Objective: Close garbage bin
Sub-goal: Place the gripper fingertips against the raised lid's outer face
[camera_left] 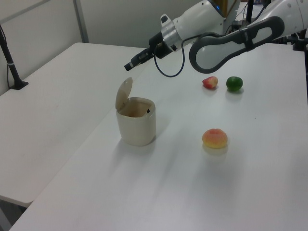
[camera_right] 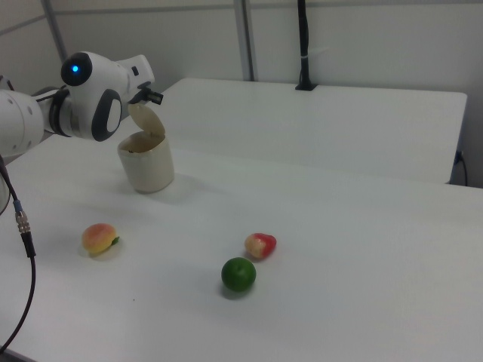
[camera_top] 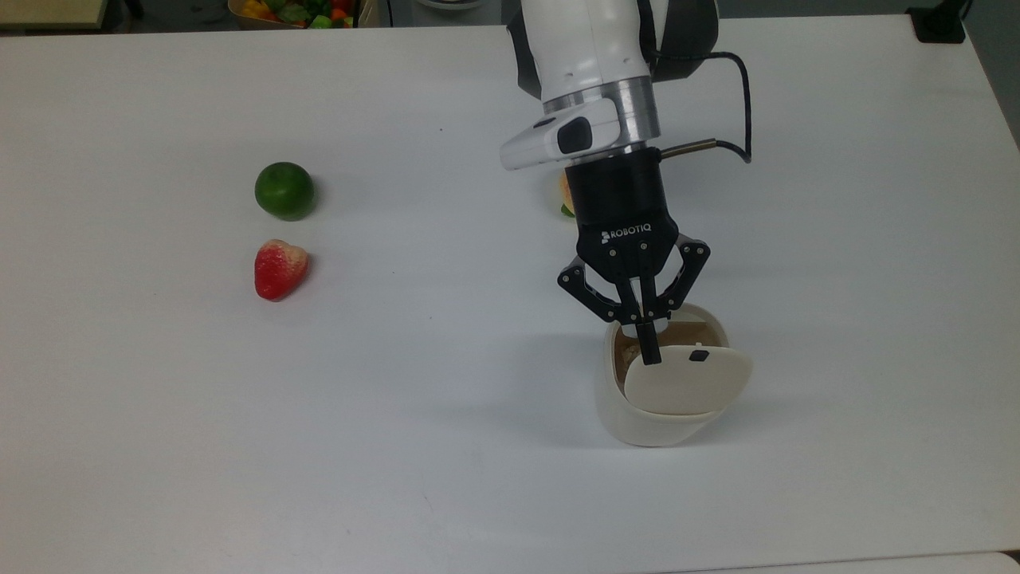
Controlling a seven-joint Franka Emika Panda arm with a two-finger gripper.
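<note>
One small cream-white plastic garbage bin is seen at five o'clock on the white counter, upright, lid raised. One green lime, one red strawberry and one peach are counted. The gripper has its fingers pressed together above the rim.

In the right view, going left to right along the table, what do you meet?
Peach → garbage bin → lime → strawberry.
</note>
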